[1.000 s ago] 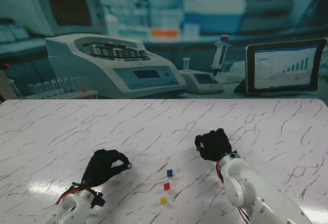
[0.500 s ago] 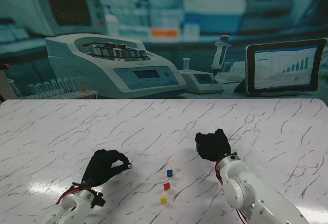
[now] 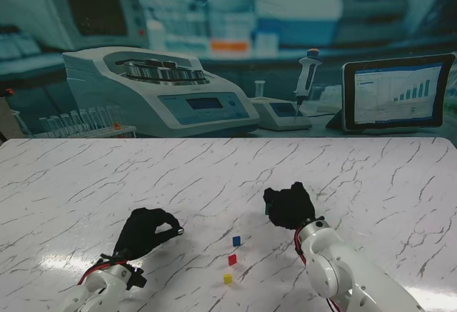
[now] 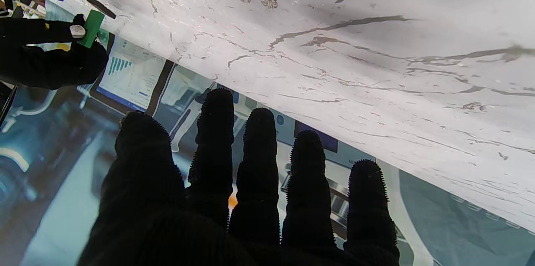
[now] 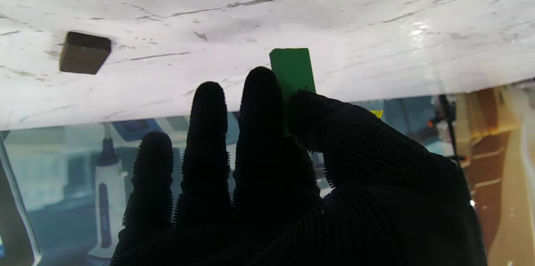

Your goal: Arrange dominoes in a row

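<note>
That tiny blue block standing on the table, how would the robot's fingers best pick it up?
By its two broad faces, near the top, with thumb and fingertip coming straight down from above. The blue domino stands upright and thin, with the red domino close on the side nearer to me, so a sideways approach would likely knock either one over.

My right hand (image 3: 289, 207), pinching the green domino (image 5: 291, 69), has shifted left and slightly nearer to me, closer to the blue domino (image 3: 236, 240).
</note>
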